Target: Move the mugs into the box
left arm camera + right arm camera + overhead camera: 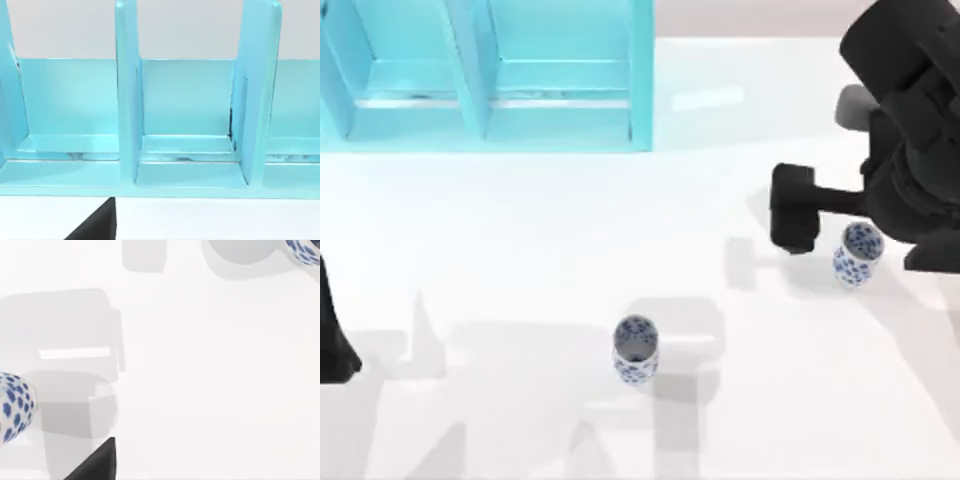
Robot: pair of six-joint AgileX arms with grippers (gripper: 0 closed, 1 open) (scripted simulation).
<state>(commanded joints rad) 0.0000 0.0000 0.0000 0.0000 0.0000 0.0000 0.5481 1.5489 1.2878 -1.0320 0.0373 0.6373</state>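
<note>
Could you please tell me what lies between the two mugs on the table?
Only bare white table with shadows, as the top view shows; nothing stands between the centre mug and the right mug.

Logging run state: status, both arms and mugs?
Right gripper hovering by right mug, not holding it. Left arm parked at left edge. Center mug upright, untouched. Box empty, path open.

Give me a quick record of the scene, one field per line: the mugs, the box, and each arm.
near mug: upright at the table's front centre
far mug: upright on the right side
box: light blue, divided into compartments, back left of the table
right claw: high over the table, its open fingers either side of the far mug in the top view
left arm: parked at the left edge
</note>
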